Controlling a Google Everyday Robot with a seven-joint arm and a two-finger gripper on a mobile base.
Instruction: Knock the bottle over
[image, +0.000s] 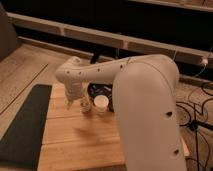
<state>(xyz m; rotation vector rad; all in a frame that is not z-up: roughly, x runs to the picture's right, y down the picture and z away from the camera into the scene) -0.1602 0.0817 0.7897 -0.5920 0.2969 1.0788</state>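
The bottle (86, 105) is small, slim and see-through, and it stands upright on the wooden table (80, 137). A short white paper cup (101, 104) stands just to its right. My gripper (75, 102) hangs down from the white arm (100, 71), just left of the bottle and at its height. It is very close to the bottle or touching it; I cannot tell which. A flat black gadget (98, 90) lies behind the cup, partly hidden by the arm.
A dark mat (24, 127) lies to the table's left. My large white arm body (150, 115) blocks the table's right part. Cables (196, 107) lie on the floor at right. A dark shelf wall (115, 30) runs along the back.
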